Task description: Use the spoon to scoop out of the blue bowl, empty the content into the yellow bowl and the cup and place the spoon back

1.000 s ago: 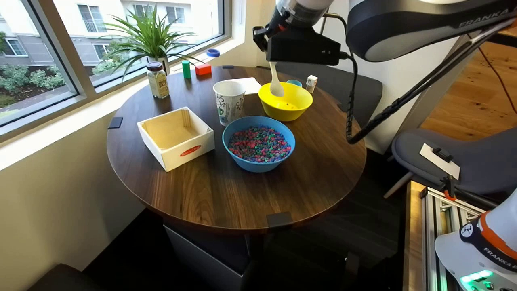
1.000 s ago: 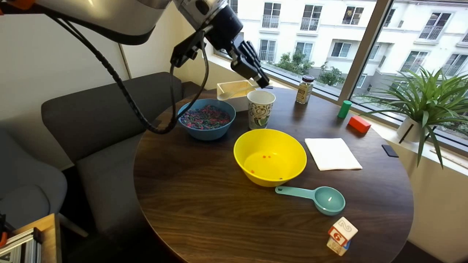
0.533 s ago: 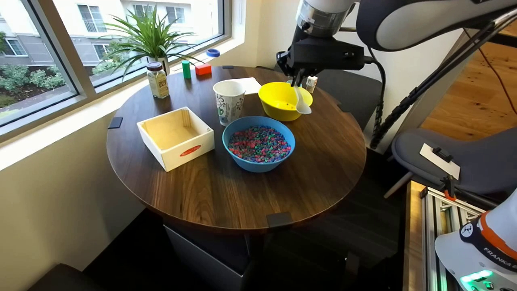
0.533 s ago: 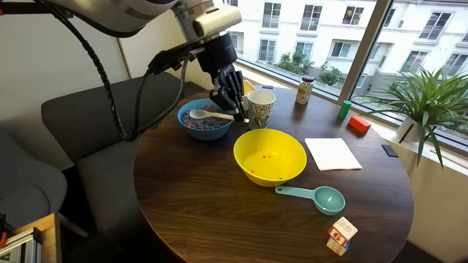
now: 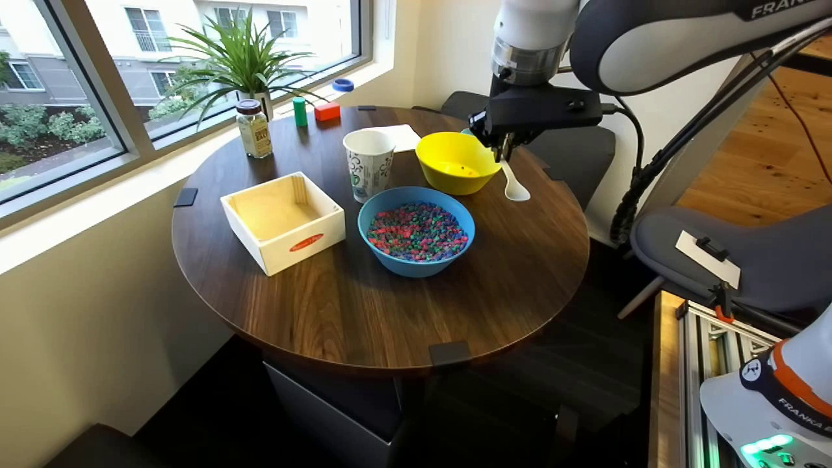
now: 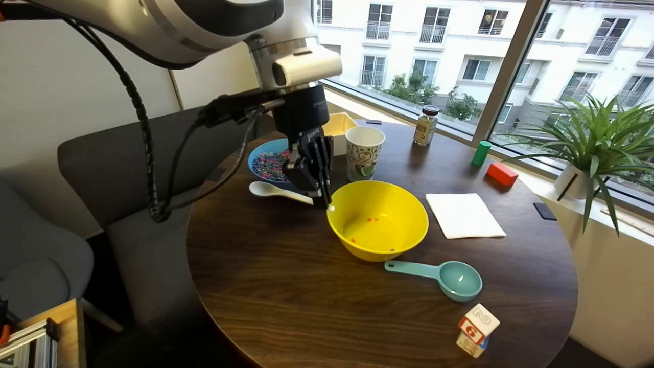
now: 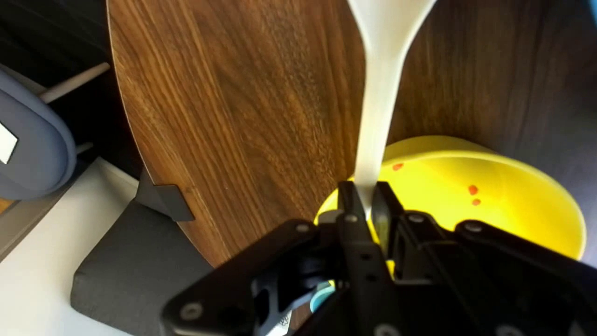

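Black two-finger gripper: closed tight on the handle of a slim white spoon, above a round dark wooden table; sides as an exterior view shows them
Round blue bowl: left of the gripper and behind it, partly hidden by it, filled with small pink, blue and green bits
Spoon: rounded end reaching out left of the gripper, tip of the handle showing just right of the fingertips
Open white box: just right of the gripper and behind it, partly hidden, bare wood inside
Swirl-patterned pale upright cup: right of the gripper and a little behind it
Round plain yellow bowl: just right of the fingertips, its rim near the handle's tip, whether touching cannot be told; a few small red bits lie inside
Dark-lidded clear jar: right of the gripper, well behind it
Long-handled turquoise scoop: right of the gripper and nearer the camera, just beside the yellow bowl
Flat white square sheet: right of the gripper, past the yellow bowl
Two stacked printed blocks: right of the gripper, nearest the camera
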